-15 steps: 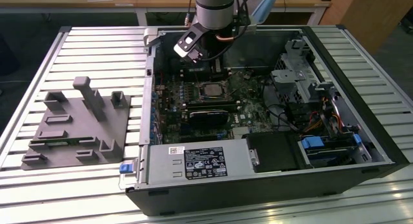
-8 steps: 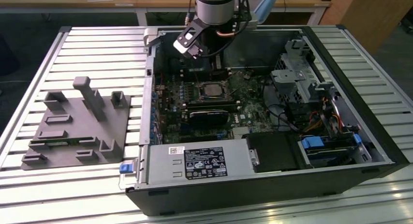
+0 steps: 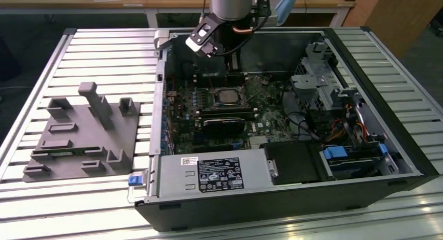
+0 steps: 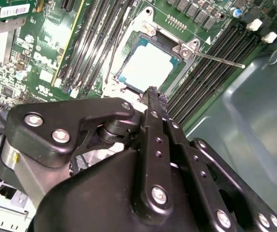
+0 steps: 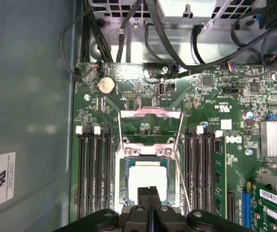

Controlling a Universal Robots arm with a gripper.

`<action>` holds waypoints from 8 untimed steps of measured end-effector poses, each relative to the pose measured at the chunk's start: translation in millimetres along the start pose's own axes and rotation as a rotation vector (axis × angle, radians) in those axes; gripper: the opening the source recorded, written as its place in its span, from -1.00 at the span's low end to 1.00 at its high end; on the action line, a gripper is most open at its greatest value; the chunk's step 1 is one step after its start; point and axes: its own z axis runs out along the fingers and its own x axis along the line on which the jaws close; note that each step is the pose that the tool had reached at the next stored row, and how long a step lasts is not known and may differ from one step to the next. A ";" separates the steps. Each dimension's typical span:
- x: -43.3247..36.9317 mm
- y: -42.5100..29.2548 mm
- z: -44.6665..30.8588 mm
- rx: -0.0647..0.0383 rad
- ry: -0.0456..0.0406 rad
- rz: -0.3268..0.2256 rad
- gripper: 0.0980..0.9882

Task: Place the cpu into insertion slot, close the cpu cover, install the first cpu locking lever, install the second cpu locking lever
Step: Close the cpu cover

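One of the four steps looks done to me: the cpu (image 5: 148, 180) lies flat in the slot (image 5: 147, 151), its pale silver top showing in both wrist views. In the exterior view that socket is in the far part of the board, inside the open case (image 3: 387, 146) on the counter (image 3: 104, 48). The cover (image 5: 150, 112) is not yet down; it stands swung up on the side of the socket towards the cables, with bare board showing through its window. A thin lever (image 4: 215, 59) also juts free from a corner of the socket. So I judge that closing the cover is the step in hand. The tool (image 5: 149, 191) hangs above the socket without touching it, fingers pressed together and holding nothing. As I see it, closing calls for a push on the cover's raised edge, tipping it over the chip. The shut fingertips must stay off the chip and the loose levers.
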 end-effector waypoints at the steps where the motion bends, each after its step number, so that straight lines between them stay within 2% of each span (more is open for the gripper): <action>1: 0.0 0.0 0.0 0.000 0.0002 0.000 -0.98; 4: 0.0 1.1 -0.1 0.000 -0.0002 0.000 -0.98; 8: 0.0 7.1 0.4 0.000 -0.0001 0.000 -0.98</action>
